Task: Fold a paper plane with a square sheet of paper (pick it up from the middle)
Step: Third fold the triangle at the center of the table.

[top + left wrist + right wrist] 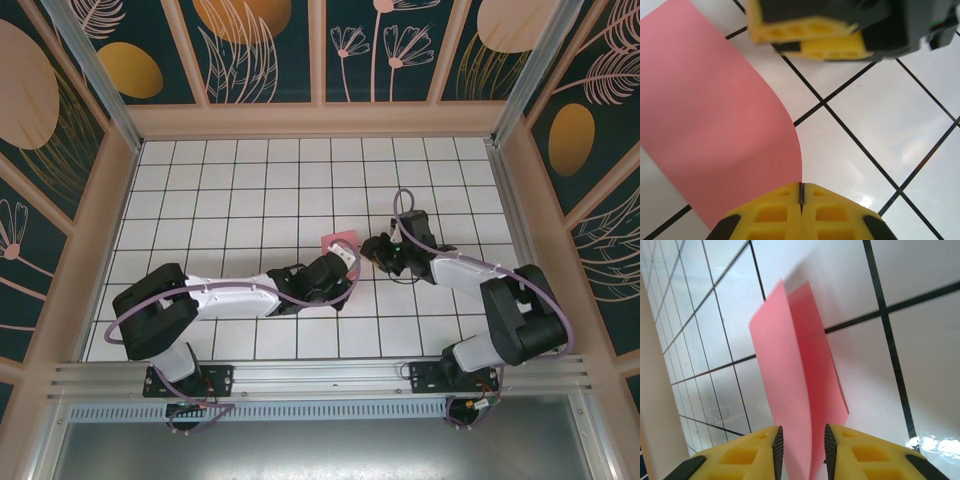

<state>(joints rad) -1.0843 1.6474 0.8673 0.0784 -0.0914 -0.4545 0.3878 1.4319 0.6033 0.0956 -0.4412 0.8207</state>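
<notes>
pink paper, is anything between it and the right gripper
Nothing visible stands in the way. The pink paper rises ahead of the parted fingers of the right gripper. The left gripper is shut on the paper's edge close by.

Square sheet of paper point(337, 240): thin, pink-red, plain. Sits about the middle of the table point(200, 200), well clear of all four edges. Doubled over loosely, two leaves standing on edge, no flat crease. One leaf bows in a smooth curve. One edge pinched in left gripper point(801, 192).
</notes>
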